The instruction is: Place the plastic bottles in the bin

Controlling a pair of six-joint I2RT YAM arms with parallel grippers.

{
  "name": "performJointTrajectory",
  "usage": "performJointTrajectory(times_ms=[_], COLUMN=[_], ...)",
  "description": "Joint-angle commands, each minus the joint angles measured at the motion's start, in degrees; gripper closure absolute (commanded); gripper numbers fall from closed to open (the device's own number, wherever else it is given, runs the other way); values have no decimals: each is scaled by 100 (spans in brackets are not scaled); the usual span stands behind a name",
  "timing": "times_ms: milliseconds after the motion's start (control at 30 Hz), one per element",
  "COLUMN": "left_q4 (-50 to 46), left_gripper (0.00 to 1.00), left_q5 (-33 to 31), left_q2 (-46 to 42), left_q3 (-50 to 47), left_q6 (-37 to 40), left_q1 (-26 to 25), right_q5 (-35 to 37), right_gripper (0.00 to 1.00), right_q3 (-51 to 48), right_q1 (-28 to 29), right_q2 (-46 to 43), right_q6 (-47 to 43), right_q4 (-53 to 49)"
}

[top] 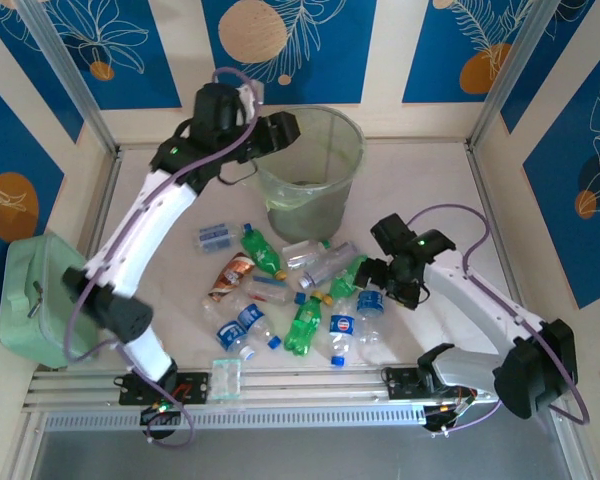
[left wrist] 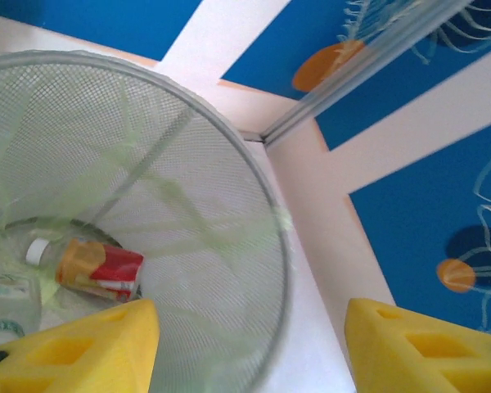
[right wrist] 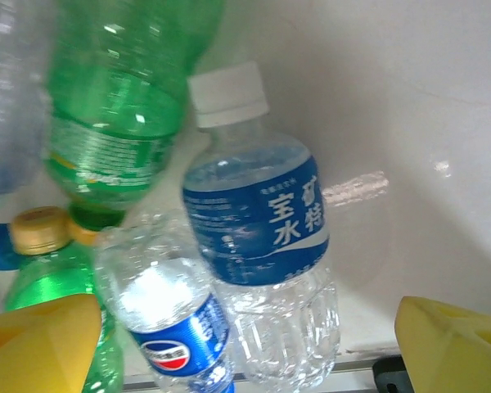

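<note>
The small plastic bottles point(top: 268, 290), clear or green with blue, white, green or yellow-orange caps, lie on their sides in a loose heap at the middle of the top view, several touching or overlapping. Above the heap, at upper centre, stands the bin point(top: 335, 185), a round grey wire-mesh basket with a thin pale-green liner. The left wrist view looks down into it. A white-capped bottle with a red and orange label point(left wrist: 94, 268) lies on its bottom, beside a clear one point(left wrist: 8, 299).

The bottles look empty or nearly so. I judge them light, with thin walls that dent under a squeeze and a smooth round skin that can roll or squirt out of a pinch. The best hold is probably across the middle of the body, over the label, with the jaws square to the long axis. The neck is stiffer but narrow.

At the centre of the right wrist view lies a clear bottle with a white cap and blue label point(right wrist: 258, 221). A Pepsi-labelled clear bottle point(right wrist: 173, 332) rests against its lower left, and a green bottle point(right wrist: 114, 106) lies at upper left. The right gripper point(right wrist: 245, 352) hangs above them, spread wide, holding and touching nothing. The left gripper point(left wrist: 252, 352) sits over the bin's left rim, its yellow fingers point(left wrist: 90, 352) apart with nothing between them.
</note>
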Motion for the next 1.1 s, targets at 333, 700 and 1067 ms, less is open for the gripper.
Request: performJointTrajectory(times_ms=[333,700,1067], left_q4=[2319,2401,2102], left_gripper=[47,49,40], left_q5=[415,544,507], left_q2=[-2301,-2656,-2679], left_q3=[-4382,-5121,-4894], left_q6=[-960,-1202,-826], left_q1=[-24,-24,-24], right_q5=[-145,-22,60], right_gripper=[8,15,23], right_q3=[-330,-415,-551], right_q1=[18,-35,-149], right_q2=[934,1426,1670], right_q6=[243,229,159], right_q4=[651,849,1101])
